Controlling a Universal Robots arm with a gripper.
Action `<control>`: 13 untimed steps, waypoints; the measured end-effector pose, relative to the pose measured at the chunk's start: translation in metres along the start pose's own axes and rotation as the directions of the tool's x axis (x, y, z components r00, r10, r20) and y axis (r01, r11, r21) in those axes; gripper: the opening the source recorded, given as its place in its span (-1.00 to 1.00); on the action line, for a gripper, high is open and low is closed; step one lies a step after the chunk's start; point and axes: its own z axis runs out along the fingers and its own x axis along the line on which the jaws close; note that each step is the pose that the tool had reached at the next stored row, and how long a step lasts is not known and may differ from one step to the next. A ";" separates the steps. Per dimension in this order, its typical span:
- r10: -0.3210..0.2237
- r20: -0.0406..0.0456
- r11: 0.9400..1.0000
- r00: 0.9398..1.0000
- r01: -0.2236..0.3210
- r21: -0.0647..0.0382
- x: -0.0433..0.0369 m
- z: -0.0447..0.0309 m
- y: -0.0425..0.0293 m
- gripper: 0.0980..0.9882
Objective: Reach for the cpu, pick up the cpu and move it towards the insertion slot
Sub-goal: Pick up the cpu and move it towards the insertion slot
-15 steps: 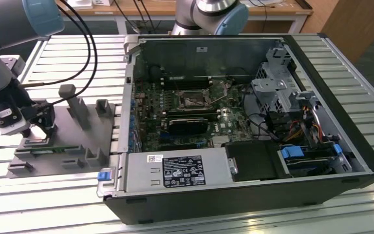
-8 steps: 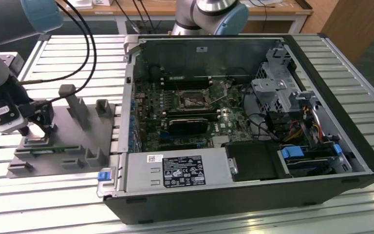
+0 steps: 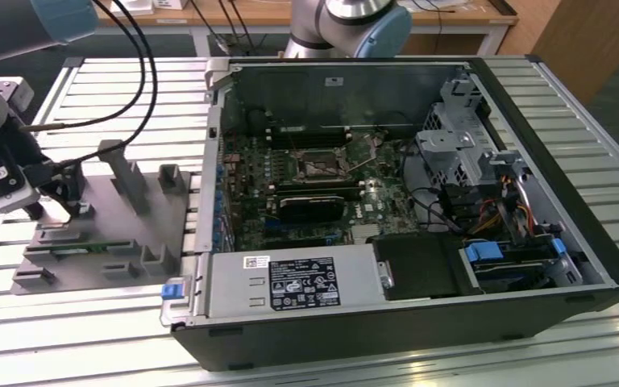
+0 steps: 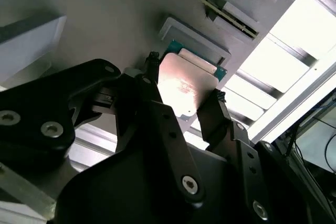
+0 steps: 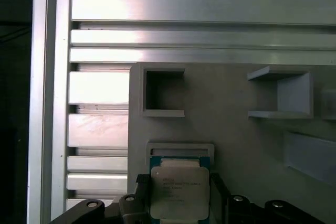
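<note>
Now your gripper (image 4: 183, 81) holds its jaws fairly wide, pinching the cpu (image 5: 179, 190) by two opposite edges, so the chip lies squarely between them, close to the edge of the grey plate (image 5: 236, 129).

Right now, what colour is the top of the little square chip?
Silvery-white, with a thin green edge. The cpu shows best in the first wrist view.

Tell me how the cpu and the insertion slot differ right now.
Look: the cpu has a pale silvery top with green edging; the insertion slot is a dark square in a silvery frame. Place: the cpu is at the gripper, over the grey fixture plate outside the computer case; the insertion slot sits on the motherboard inside that case. Both are small and square.
</note>
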 end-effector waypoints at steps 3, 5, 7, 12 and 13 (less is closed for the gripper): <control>0.000 0.000 1.000 1.000 0.000 0.000 0.0000 -0.0053 0.0002 0.00; 0.000 0.000 1.000 1.000 0.000 0.000 0.0000 -0.0084 0.0003 0.00; 0.000 0.000 1.000 1.000 0.000 0.000 0.0000 -0.0116 0.0004 0.00; 0.000 0.000 1.000 1.000 0.000 0.000 0.0000 -0.0181 0.0006 0.00; 0.000 0.000 1.000 1.000 0.000 0.000 0.0000 -0.0191 0.0006 0.00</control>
